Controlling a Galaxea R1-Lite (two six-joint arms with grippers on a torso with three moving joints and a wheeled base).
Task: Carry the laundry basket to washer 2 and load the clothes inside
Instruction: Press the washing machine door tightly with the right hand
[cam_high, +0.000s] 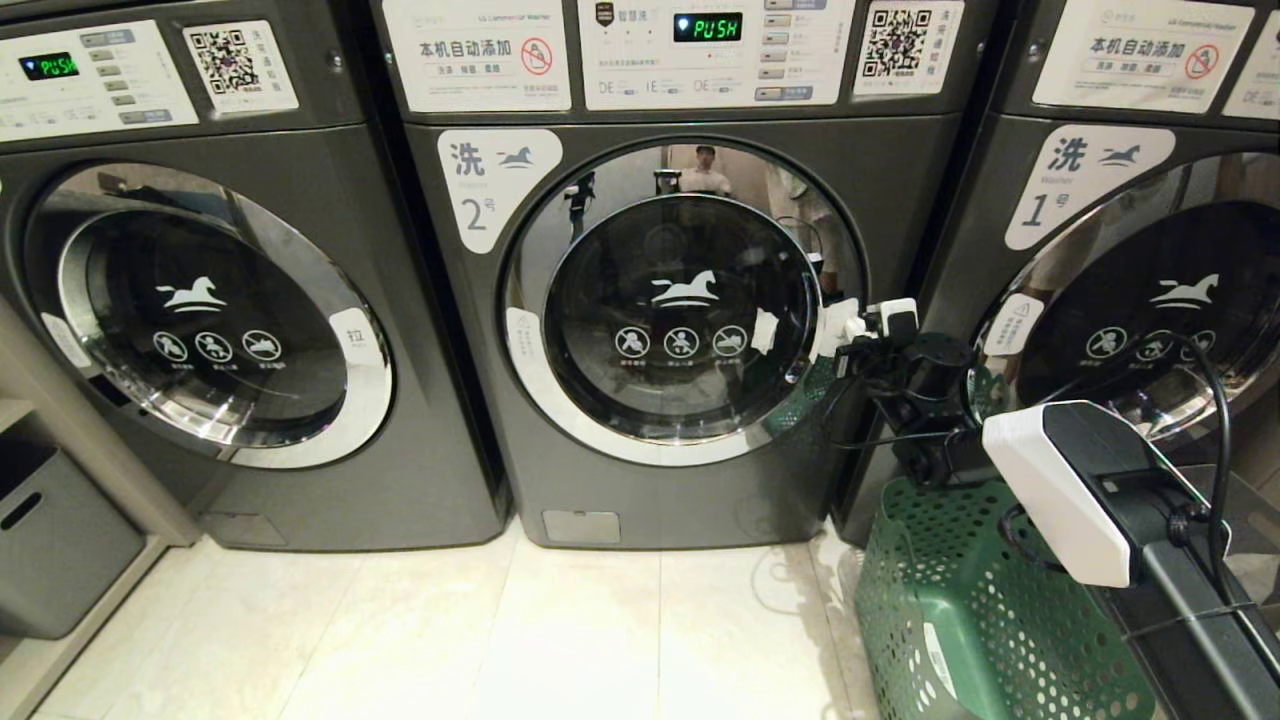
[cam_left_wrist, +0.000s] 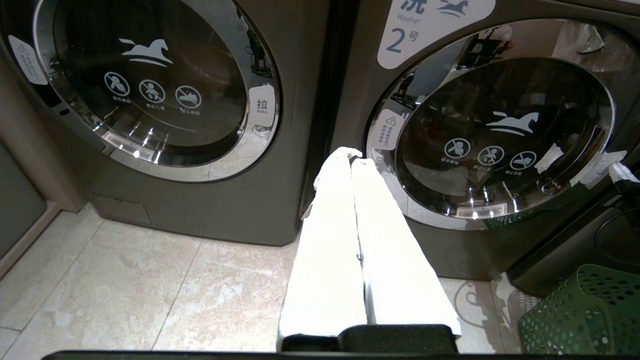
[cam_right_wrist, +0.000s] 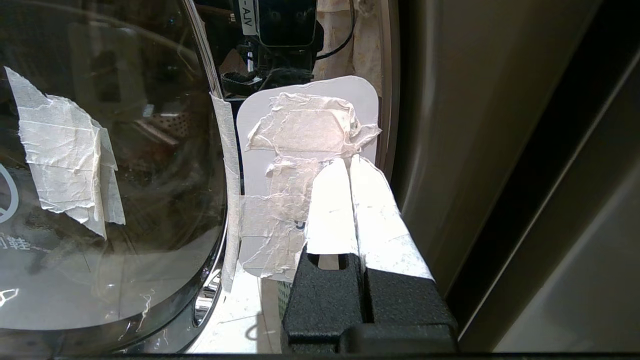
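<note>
Against the far wall stand three dark grey front-loading machines in a row. Washer 2 (cam_high: 660, 300) is the middle one, and its round chrome-rimmed door (cam_high: 685, 300) is closed. To its right is the washer marked 1 (cam_high: 1130, 250), and to its left a third washer (cam_high: 200, 300), both also closed. On the pale tiled floor (cam_high: 500, 640), at the near right, sits the green laundry basket (cam_high: 960, 620), just in front of the gap between washer 2 and washer 1. Its holed wall and flared rim show, but the right arm (cam_high: 1090, 490) covers most of the opening, so I cannot tell what lies inside. At the far left edge a plain grey bin (cam_high: 50, 540) sits on a low shelf. The right hand (cam_right_wrist: 345, 167) is clenched with nothing between its white fingers; its tips are at the taped white pull tab (cam_right_wrist: 305, 150) on the right rim of the door of washer 2. The left hand (cam_left_wrist: 350, 155) is also clenched and empty, and it hangs over the floor, pointing at the gap between the left washer and washer 2.
</note>
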